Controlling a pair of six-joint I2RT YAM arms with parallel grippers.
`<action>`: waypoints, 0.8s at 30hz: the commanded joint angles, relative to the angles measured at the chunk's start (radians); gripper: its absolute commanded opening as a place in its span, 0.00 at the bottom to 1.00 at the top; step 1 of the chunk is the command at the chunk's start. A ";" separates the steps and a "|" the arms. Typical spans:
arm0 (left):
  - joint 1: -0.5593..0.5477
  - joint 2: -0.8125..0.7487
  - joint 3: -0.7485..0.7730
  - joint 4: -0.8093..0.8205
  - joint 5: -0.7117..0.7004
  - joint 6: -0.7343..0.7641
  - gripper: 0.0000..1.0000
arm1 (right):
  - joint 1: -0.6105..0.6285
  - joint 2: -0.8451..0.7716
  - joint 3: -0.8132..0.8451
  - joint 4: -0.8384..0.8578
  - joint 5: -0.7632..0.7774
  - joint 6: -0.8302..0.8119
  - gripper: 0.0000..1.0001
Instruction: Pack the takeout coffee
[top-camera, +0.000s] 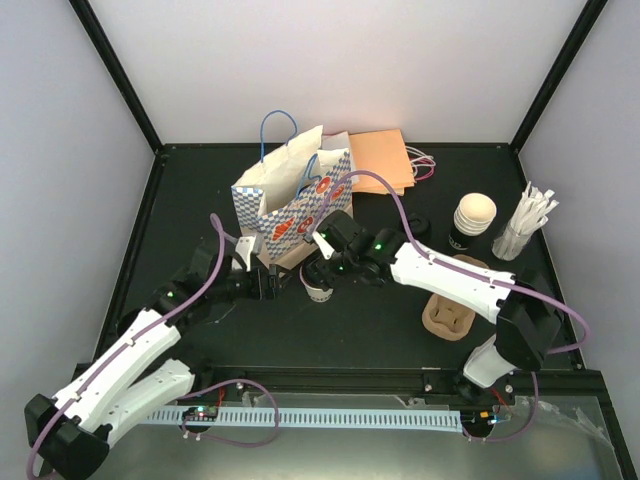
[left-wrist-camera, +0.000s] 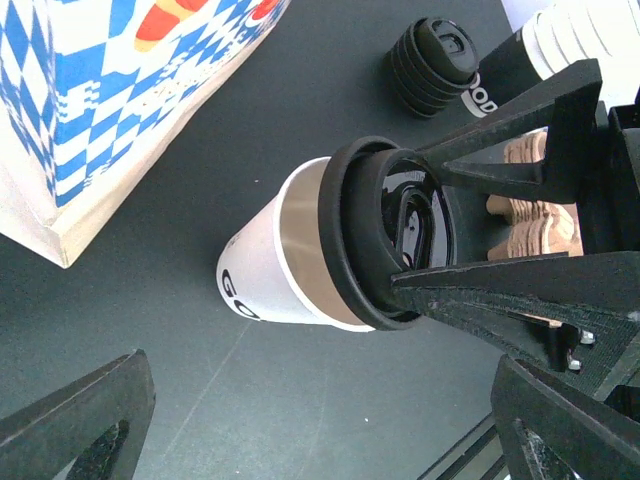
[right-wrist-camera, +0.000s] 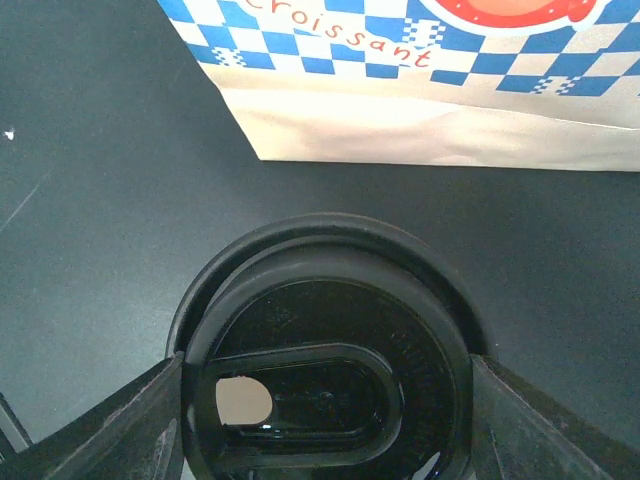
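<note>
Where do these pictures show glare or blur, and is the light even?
Left wrist: white glints on the glossy lid; the cup is sharp, the left claw's fingers at the bottom are soft. Right wrist: small glints in the lid recess; the bag print is sharp. Top external: even light, soft shadows, no glare on the table.

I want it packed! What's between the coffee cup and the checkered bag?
Nothing; only bare black table separates the takeout coffee and the bag, shown in the right wrist view.
</note>
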 joint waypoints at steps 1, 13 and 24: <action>0.016 0.011 -0.012 0.043 0.046 -0.005 0.94 | 0.015 0.020 0.044 -0.015 0.033 -0.024 0.72; 0.038 0.051 -0.034 0.075 0.100 -0.009 0.84 | 0.038 0.062 0.068 -0.042 0.052 -0.044 0.72; 0.055 0.087 -0.033 0.080 0.144 0.008 0.82 | 0.044 0.094 0.078 -0.060 0.065 -0.053 0.72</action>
